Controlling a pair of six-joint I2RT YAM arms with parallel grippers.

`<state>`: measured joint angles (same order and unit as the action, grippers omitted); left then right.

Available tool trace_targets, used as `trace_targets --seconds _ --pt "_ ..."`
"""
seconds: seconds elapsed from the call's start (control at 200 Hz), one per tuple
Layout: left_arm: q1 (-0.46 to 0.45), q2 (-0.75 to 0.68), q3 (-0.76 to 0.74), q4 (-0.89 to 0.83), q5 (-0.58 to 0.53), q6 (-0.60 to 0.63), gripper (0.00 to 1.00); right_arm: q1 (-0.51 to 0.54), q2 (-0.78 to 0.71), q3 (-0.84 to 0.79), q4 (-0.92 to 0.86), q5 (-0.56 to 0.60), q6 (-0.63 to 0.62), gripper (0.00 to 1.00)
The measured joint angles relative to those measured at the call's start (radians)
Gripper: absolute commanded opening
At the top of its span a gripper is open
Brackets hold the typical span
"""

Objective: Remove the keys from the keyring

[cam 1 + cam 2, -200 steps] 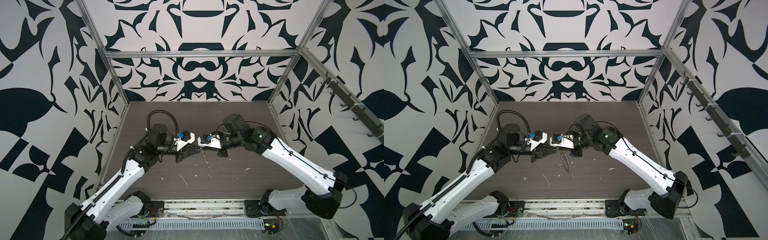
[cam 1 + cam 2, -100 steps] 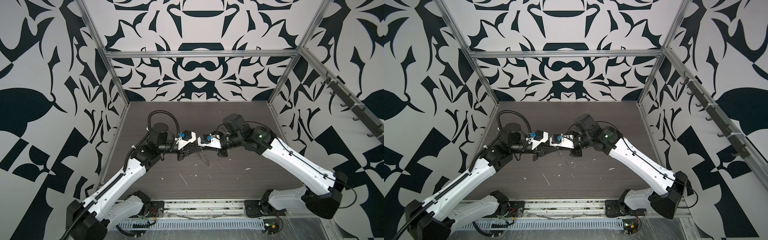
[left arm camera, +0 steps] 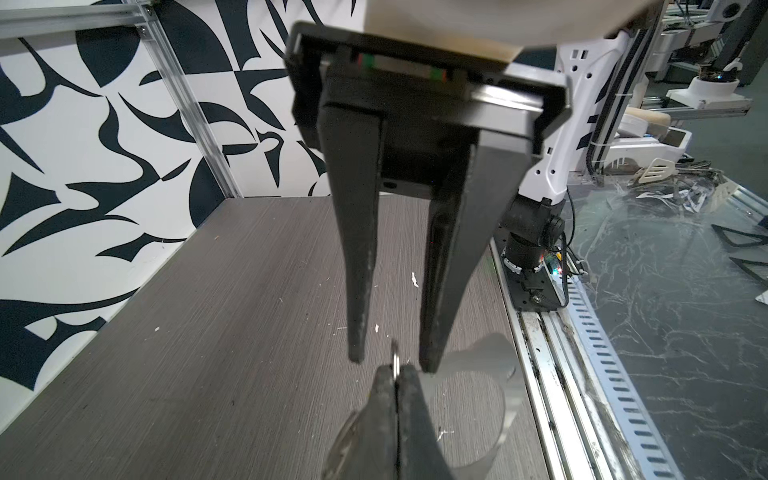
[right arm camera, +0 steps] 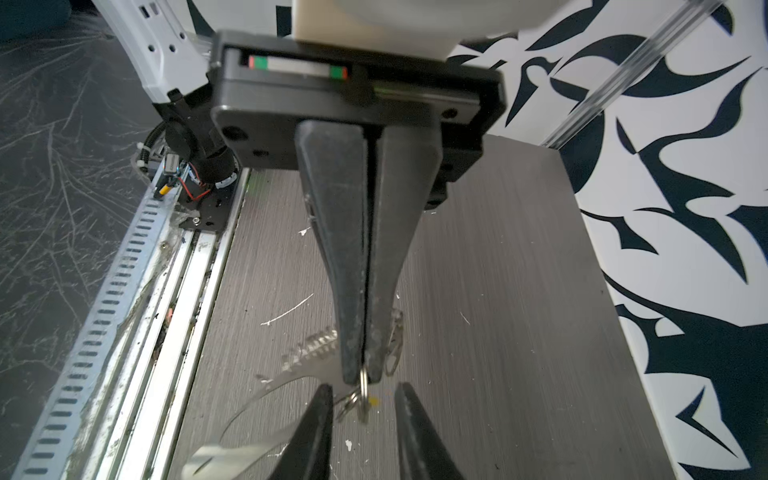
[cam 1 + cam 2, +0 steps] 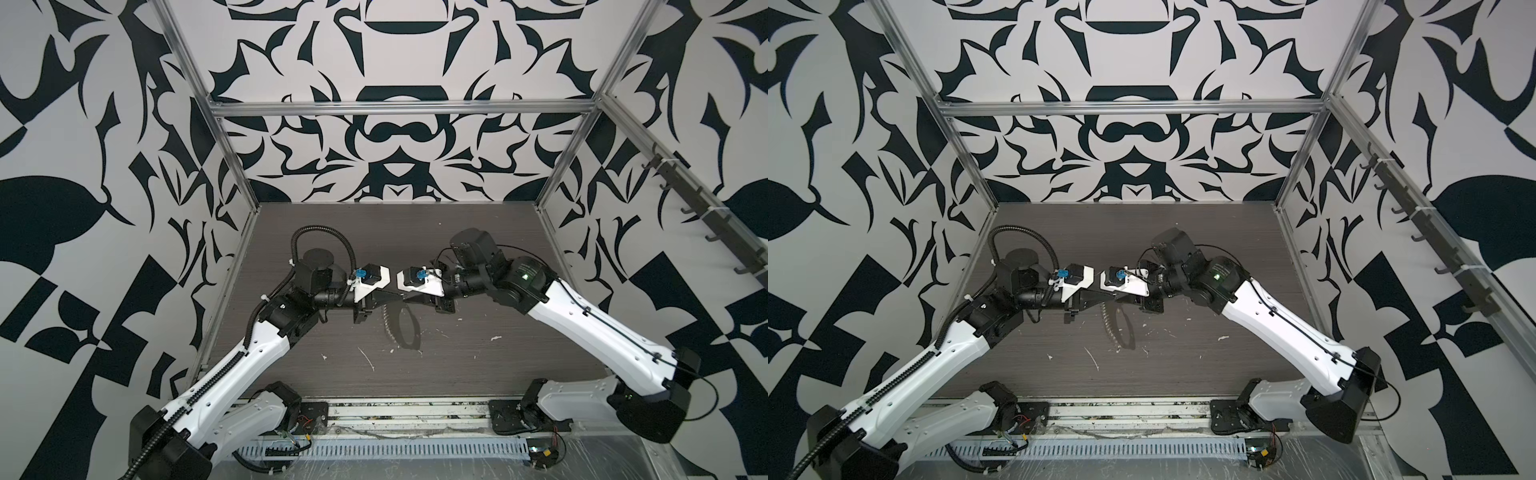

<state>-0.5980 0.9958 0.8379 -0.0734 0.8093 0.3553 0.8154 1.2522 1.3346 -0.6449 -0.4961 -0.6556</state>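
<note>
Both arms meet over the table. The left gripper is clamped tight on a little silver ring. The right gripper is spread open either side of it, gripping nothing. The keyring, chain and hoop, dangles right under the left gripper. A tiny yellow key peeks out just past its tips.
</note>
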Motion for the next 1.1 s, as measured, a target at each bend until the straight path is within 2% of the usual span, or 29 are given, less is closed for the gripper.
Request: trace_targets --seconds 0.225,0.53,0.82,1.1 --pt "0.002 0.0 -0.014 0.1 0.033 -0.058 0.0 -0.041 -0.106 -0.109 0.083 0.005 0.019 0.39" --pt "0.017 0.008 -0.079 0.362 0.113 -0.197 0.0 -0.153 -0.161 -0.199 0.246 -0.151 0.16 0.31" --pt "0.04 0.075 -0.129 0.701 0.143 -0.384 0.0 -0.154 -0.178 -0.199 0.322 -0.244 0.233 0.3" --pt "0.046 0.115 -0.145 0.895 0.156 -0.494 0.0 -0.154 -0.177 -0.199 0.357 -0.265 0.259 0.29"
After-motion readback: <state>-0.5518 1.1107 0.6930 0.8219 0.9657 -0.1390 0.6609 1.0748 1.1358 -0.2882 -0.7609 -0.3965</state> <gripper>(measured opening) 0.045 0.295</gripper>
